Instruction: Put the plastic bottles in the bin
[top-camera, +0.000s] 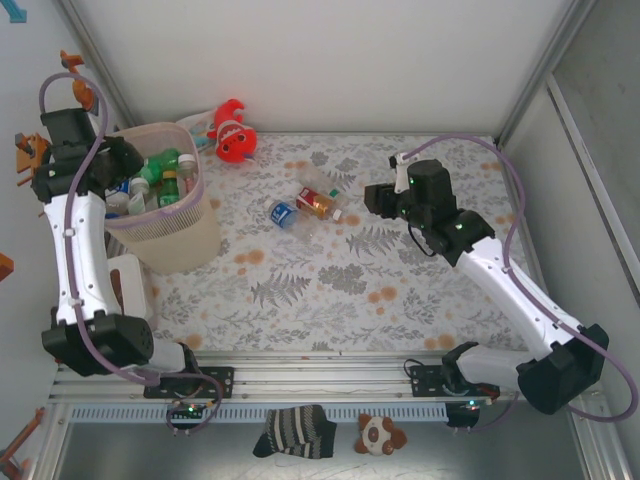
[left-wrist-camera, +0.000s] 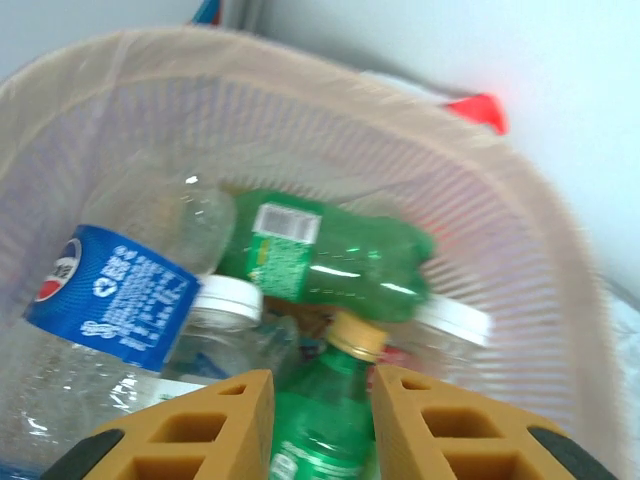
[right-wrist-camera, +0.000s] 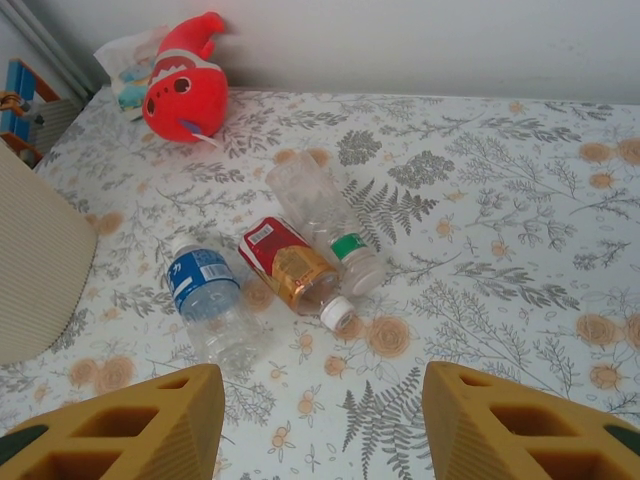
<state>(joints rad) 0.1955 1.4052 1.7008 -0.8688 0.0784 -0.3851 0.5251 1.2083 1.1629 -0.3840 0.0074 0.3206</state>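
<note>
The pale-pink bin (top-camera: 172, 243) stands at the back left and holds several plastic bottles, green and clear (top-camera: 160, 172). My left gripper (top-camera: 122, 160) hangs over its mouth. In the left wrist view a green bottle with a yellow cap (left-wrist-camera: 325, 420) lies in the bin beyond the fingers (left-wrist-camera: 322, 385), touching neither. Beside it lie a second green bottle (left-wrist-camera: 330, 255) and a blue-labelled clear one (left-wrist-camera: 120, 295). Three bottles lie mid-table: blue-labelled (right-wrist-camera: 205, 295), red-labelled (right-wrist-camera: 290, 265), clear with a green band (right-wrist-camera: 325, 215). My right gripper (right-wrist-camera: 322, 400) hovers open just short of them, holding nothing.
A red-orange fish plush (top-camera: 233, 135) lies against the back wall beside the bin. A white block (top-camera: 127, 285) stands in front of the bin. Striped socks (top-camera: 293, 430) and a small plush (top-camera: 381, 434) rest below the rail. Frame posts stand at both back corners.
</note>
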